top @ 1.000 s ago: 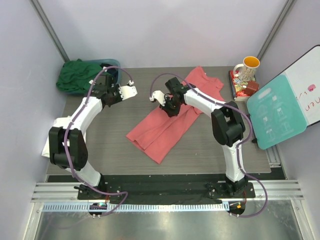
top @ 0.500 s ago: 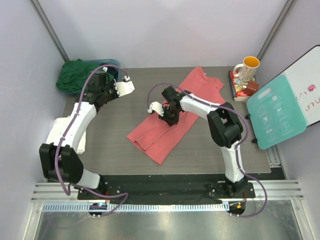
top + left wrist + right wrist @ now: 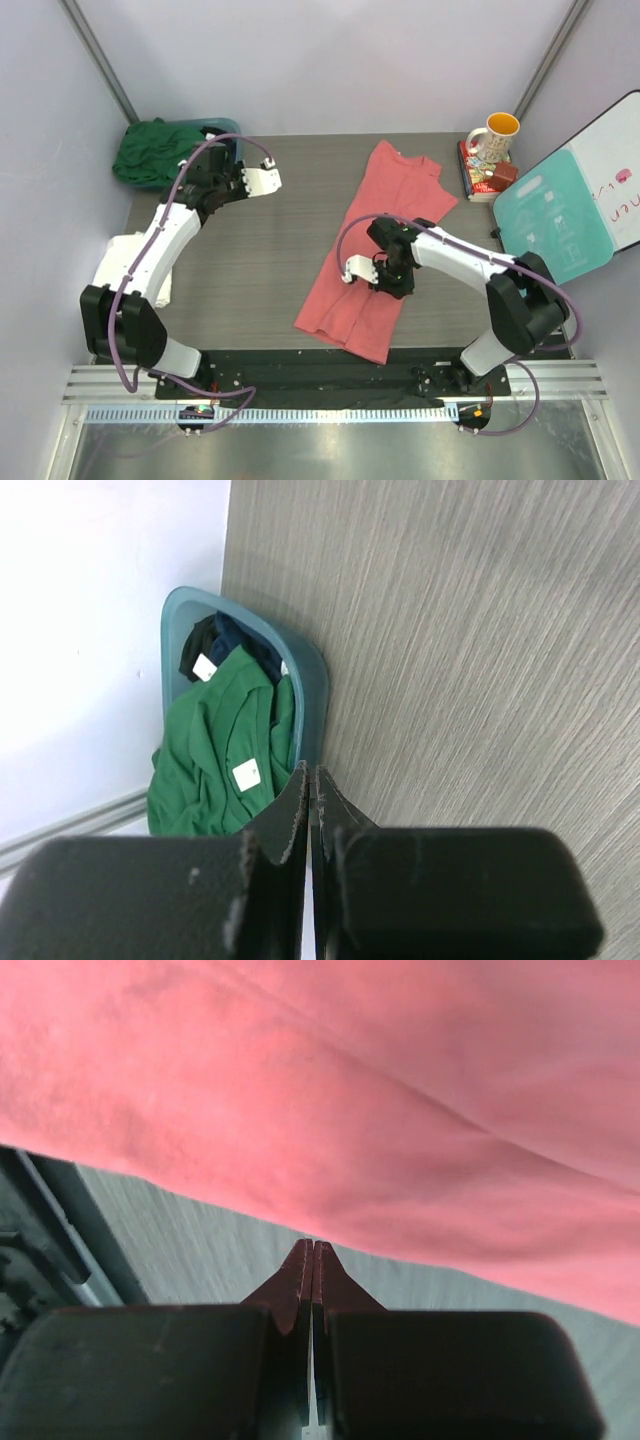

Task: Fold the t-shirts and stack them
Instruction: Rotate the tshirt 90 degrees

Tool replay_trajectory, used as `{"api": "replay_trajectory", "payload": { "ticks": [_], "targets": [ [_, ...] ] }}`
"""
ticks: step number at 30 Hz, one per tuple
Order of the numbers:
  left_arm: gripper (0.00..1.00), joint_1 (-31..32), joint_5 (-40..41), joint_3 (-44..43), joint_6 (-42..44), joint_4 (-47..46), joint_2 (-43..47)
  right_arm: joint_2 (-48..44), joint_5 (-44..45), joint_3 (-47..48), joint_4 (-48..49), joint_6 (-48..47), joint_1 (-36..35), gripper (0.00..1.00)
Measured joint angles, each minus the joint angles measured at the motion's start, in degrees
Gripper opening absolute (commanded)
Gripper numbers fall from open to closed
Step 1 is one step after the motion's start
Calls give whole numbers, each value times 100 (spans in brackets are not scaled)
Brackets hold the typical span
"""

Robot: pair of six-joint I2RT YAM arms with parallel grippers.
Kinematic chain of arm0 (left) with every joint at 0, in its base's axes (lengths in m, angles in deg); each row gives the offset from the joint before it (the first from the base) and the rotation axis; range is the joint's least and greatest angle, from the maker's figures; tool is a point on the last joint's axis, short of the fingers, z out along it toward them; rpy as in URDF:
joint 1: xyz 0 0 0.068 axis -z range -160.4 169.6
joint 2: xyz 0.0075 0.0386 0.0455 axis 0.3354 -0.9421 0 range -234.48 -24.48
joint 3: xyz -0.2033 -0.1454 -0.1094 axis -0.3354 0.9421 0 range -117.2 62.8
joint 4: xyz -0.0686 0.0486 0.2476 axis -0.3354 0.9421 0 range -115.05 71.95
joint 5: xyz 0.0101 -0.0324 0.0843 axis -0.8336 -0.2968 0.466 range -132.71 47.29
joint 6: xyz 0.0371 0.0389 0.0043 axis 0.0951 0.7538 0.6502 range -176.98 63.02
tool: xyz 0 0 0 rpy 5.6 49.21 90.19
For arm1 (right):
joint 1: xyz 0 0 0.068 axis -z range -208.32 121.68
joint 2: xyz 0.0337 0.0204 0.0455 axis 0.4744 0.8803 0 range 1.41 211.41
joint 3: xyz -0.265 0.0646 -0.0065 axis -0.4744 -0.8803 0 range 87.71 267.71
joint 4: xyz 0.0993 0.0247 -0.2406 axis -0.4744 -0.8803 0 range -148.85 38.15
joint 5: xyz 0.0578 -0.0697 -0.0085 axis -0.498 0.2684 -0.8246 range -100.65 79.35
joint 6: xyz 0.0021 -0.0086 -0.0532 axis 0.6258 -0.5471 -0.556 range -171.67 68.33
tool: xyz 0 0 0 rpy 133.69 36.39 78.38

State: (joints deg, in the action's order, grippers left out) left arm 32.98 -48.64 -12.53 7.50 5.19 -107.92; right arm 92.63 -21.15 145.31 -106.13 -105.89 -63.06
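Note:
The coral-red t-shirt (image 3: 385, 215) lies stretched from the back right toward the near edge, and fills the upper part of the right wrist view (image 3: 380, 1090). My right gripper (image 3: 387, 278) is low over its near half. Its jaws are shut, tips (image 3: 313, 1248) at the cloth's edge, apparently pinching it. The dark green t-shirt (image 3: 150, 150) is bunched in the teal tub (image 3: 230, 130) at the back left, its white label showing (image 3: 245, 774). The white t-shirt (image 3: 110, 258) lies at the table's left edge under my left arm. My left gripper (image 3: 235, 183) hovers shut and empty near the tub.
A mug (image 3: 495, 135) stands on red books (image 3: 478, 178) at the back right. A teal board (image 3: 550, 225) leans by a whiteboard (image 3: 620, 170) at the right edge. Dark cloth (image 3: 235, 640) also lies in the tub. A black rail (image 3: 300, 365) runs along the near edge.
My right gripper has moved toward the near right, dragging the coral-red shirt, which now lies straighter and further right. My left gripper has risen a little near the tub.

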Motion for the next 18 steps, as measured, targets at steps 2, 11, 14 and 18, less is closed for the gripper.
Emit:
{"api": "replay_trajectory", "payload": {
  "ticks": [2,11,14,18],
  "targets": [
    [0,55,-13,0,22,7,-44,-278,55,-15,68,70,55,1],
    [0,411,-146,238,-170,-46,-197,269,1502,1213,2527,1117,632,1],
    [0,522,-173,455,-243,-42,-195,1316,2063,2065,3101,1292,1060,1],
    [0,575,-155,579,-345,-35,-179,2662,2498,3322,3582,1449,1631,1]
  ]
}}
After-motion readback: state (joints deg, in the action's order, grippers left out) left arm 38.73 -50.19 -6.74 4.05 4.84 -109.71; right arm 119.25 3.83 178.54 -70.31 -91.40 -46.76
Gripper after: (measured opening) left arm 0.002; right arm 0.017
